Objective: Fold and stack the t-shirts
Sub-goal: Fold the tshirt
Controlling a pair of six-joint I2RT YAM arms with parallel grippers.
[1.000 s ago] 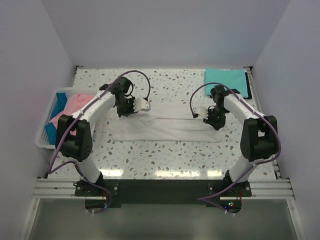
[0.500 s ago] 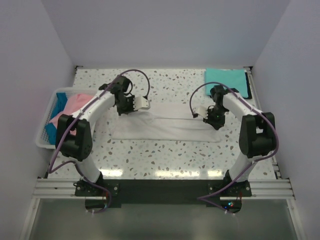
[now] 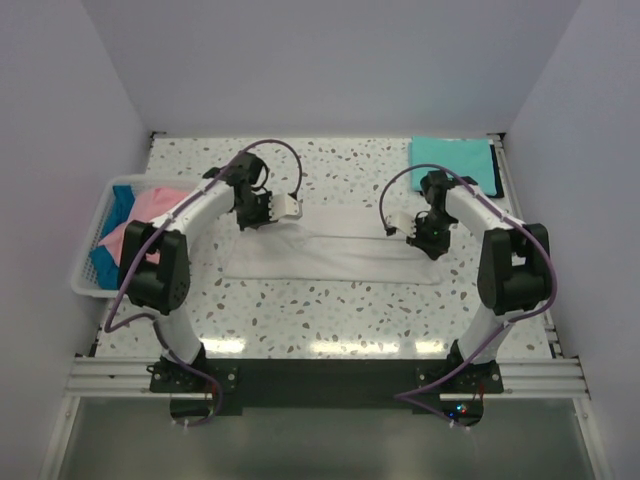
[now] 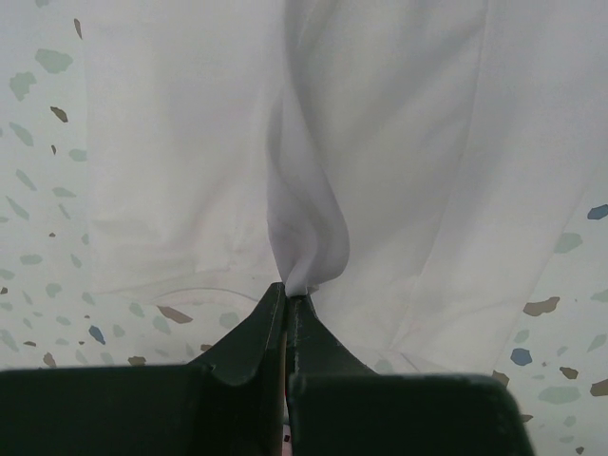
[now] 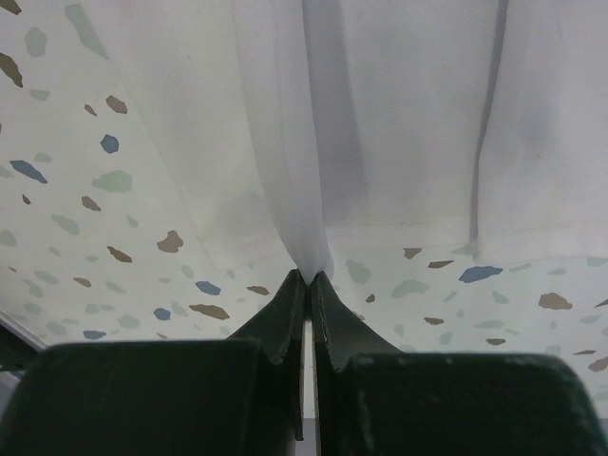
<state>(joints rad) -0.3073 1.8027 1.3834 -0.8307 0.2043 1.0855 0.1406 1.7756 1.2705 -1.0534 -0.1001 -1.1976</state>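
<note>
A white t-shirt [image 3: 330, 255] lies spread across the middle of the speckled table. My left gripper [image 3: 262, 214] is shut on a pinched fold of the white t-shirt [image 4: 380, 142] at its left end; the cloth rises in a peak from the tips [image 4: 288, 290]. My right gripper [image 3: 425, 234] is shut on the white t-shirt [image 5: 399, 114] at its right end, cloth pinched at the tips [image 5: 309, 275]. A folded teal t-shirt [image 3: 450, 156] lies at the back right, over a black one [image 3: 496, 168]. Pink [image 3: 142, 215] and blue [image 3: 115, 215] shirts sit in the basket.
A white lattice basket [image 3: 88, 262] stands at the table's left edge. White walls enclose the table on three sides. The arms' bases and a black rail [image 3: 320, 380] run along the near edge.
The left arm has shifted slightly to the right with the cloth still pinched. The right gripper and the shirt's right end stay where they were.
</note>
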